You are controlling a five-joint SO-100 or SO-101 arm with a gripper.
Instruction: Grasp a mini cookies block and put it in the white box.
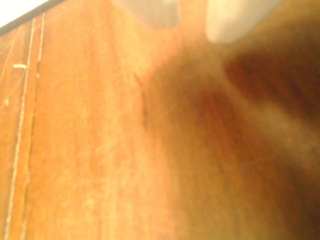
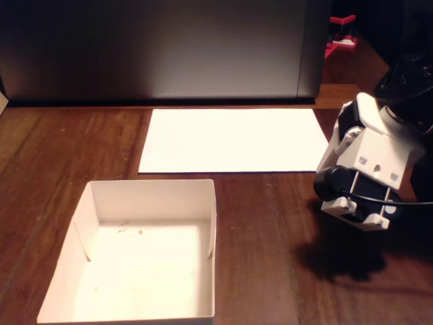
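Low at the right edge of the fixed view, the pincer (image 2: 357,215) hangs over the wooden tabletop (image 2: 270,257), with a dark shadow on the wood right beneath it. Its fingertips are hidden behind the white wrist housing and black motor, so whether it is open or shut cannot be told. In the wrist view only two pale, blurred shapes enter from the top edge, the right one likely a finger (image 1: 235,20); nothing can be made out between them.

The arm (image 2: 379,145) comes in from the upper right and folds downward, its wrist tilted toward the tabletop, a thin black cable running off to the right.

Well to the left in the fixed view, the white box (image 2: 152,196) sits on the tabletop, open-topped, with only faint crumbs on its floor. Behind it and apart from it lies a flat white paper sheet (image 2: 233,140), and beyond that a dark panel stands upright.

No mini cookies block shows in either view. The wrist view shows blurred orange-brown wood (image 1: 90,150) and heavy shadow at the right.
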